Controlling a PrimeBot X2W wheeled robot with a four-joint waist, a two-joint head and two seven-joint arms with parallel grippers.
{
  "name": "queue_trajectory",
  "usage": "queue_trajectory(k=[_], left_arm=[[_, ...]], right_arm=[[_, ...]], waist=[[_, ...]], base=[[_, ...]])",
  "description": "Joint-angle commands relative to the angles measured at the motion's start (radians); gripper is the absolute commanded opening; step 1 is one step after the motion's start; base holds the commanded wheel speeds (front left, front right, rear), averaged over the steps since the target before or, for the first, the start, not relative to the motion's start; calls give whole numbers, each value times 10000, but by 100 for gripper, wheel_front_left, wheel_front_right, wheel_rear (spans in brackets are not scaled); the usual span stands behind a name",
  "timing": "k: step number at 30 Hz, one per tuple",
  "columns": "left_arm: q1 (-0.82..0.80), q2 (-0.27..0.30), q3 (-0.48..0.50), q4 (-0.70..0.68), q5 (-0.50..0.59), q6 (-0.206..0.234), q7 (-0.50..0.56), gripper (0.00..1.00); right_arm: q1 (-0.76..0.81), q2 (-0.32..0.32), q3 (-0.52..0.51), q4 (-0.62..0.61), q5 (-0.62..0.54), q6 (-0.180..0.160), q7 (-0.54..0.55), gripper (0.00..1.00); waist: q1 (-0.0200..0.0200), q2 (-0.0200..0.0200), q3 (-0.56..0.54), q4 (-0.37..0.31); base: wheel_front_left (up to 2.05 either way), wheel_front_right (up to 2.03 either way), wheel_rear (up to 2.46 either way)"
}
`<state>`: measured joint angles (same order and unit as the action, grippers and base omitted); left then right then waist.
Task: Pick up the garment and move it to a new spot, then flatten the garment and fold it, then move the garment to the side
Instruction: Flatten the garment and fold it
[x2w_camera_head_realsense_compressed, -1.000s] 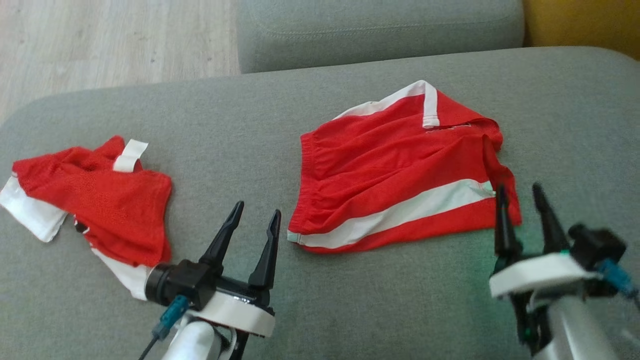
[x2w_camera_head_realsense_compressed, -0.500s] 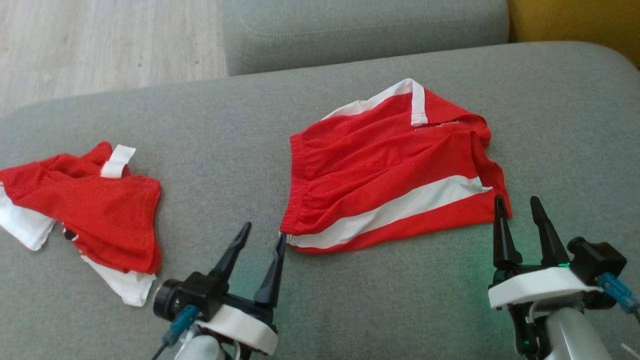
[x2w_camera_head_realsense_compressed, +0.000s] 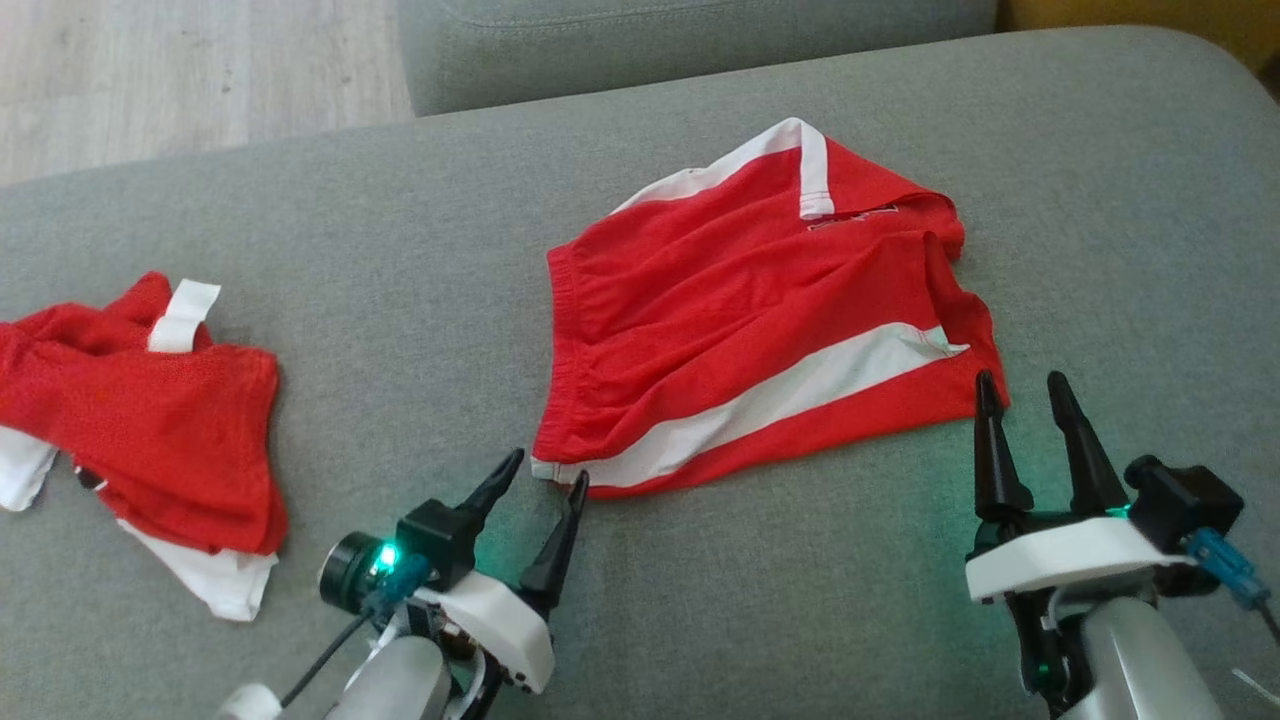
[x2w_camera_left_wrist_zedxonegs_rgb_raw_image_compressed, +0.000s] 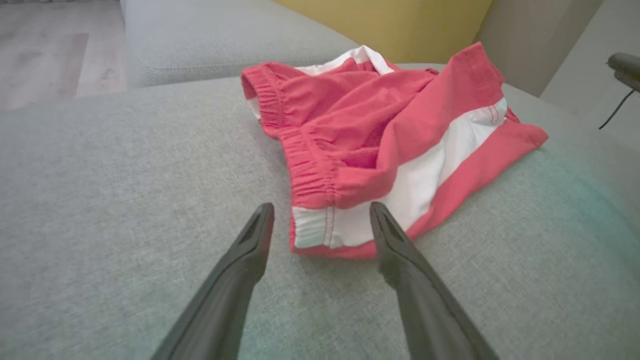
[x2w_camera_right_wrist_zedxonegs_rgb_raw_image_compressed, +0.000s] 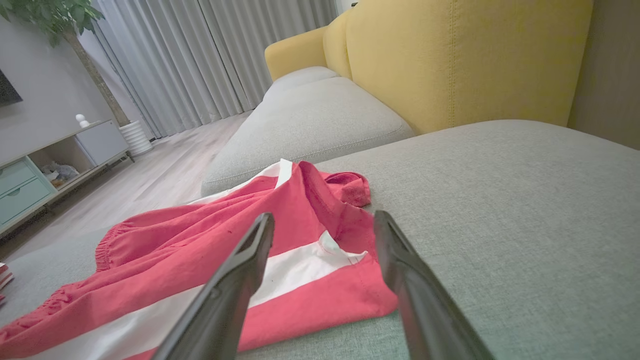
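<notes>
In the head view we lose the left part of the second red garment (x2w_camera_head_realsense_compressed: 130, 420) past the picture's edge, and we cannot read the small pale print (x2w_camera_head_realsense_compressed: 850, 217) on the shorts (x2w_camera_head_realsense_compressed: 740, 310). In the right wrist view the right gripper (x2w_camera_right_wrist_zedxonegs_rgb_raw_image_compressed: 324, 216) hides part of the shorts' white stripe behind one finger. There a red-and-white scrap (x2w_camera_right_wrist_zedxonegs_rgb_raw_image_compressed: 4, 280) is cut off at the left edge, and the things in the cabinet (x2w_camera_right_wrist_zedxonegs_rgb_raw_image_compressed: 60, 160) are too small to tell. In the left wrist view a dark part (x2w_camera_left_wrist_zedxonegs_rgb_raw_image_compressed: 625, 67) is cut off at the right edge, and we cannot tell what it is.

Soft even daylight, faint shadows; wrist views wide-angle warped, slightly soft; green LED glow.
</notes>
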<state>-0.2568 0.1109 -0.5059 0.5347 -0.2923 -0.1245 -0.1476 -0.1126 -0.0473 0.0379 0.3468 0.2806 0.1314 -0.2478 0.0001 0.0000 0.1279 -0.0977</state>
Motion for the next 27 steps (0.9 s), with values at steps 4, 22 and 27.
queue_trajectory(k=[4,22,27], left_arm=[[-648,176,44,-11,-301,-52,172,100],[-1164,403,-137,-573,-548,196,-839,0],[-1227,337,-284,-574,-506,197,-862,0]], right_arm=[[-464,-30,245,-347,39,-7,-128,100],[-2021,-30,-539,1126,-2204,-7,1546,100],[-2625,-30,-457,1857,-2639,-7,2228,100]], waist=[[-1,0,147,-113],[-1,0,486,440],[-1,0,585,594]], base=[[0,0,0],[0,0,0],[0,0,0]])
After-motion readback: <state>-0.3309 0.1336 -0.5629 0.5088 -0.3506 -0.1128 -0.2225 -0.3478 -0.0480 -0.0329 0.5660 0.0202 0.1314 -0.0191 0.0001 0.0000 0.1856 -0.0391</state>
